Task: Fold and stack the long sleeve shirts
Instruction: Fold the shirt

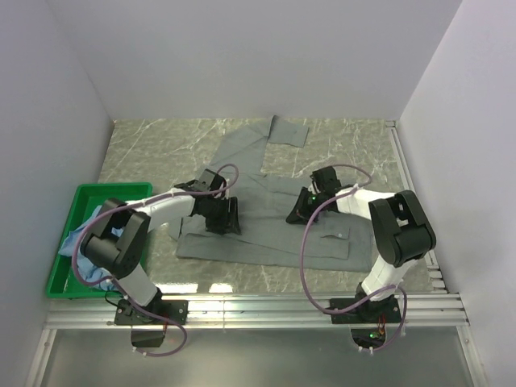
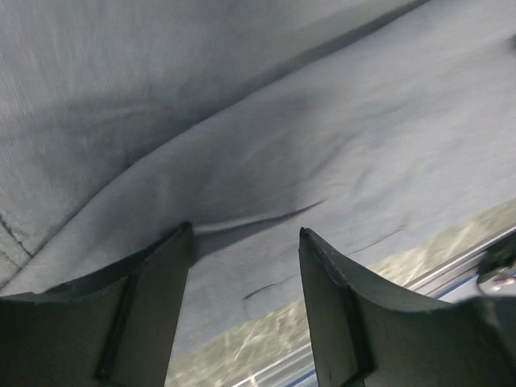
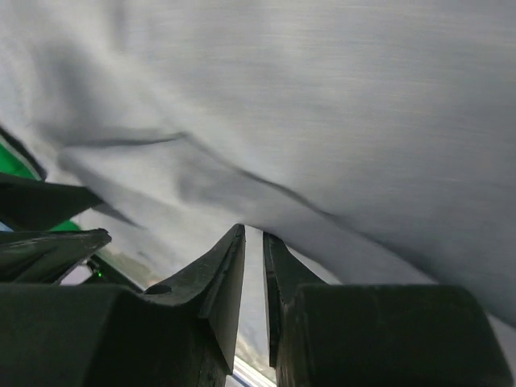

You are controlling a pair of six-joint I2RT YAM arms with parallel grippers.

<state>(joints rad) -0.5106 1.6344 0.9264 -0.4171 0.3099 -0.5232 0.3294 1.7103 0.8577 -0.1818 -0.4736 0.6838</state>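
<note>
A grey-green long sleeve shirt (image 1: 266, 238) lies spread on the marble table, one sleeve (image 1: 286, 131) reaching toward the back. My left gripper (image 1: 228, 216) rests on its left part. In the left wrist view that gripper (image 2: 245, 234) is open, its tips against a ridge of the cloth (image 2: 322, 121). My right gripper (image 1: 300, 211) is down on the shirt's middle. In the right wrist view its jaws (image 3: 254, 235) stand almost together with a slim gap, and a fold of the cloth (image 3: 322, 97) lies across the tips. Whether the fold is pinched does not show. A light blue shirt (image 1: 85, 242) lies crumpled in the bin.
A green plastic bin (image 1: 81, 193) stands at the table's left edge, and a sliver of it (image 3: 12, 161) shows in the right wrist view. White walls close in on the left, back and right. A metal rail (image 1: 258, 310) runs along the near edge by the arm bases.
</note>
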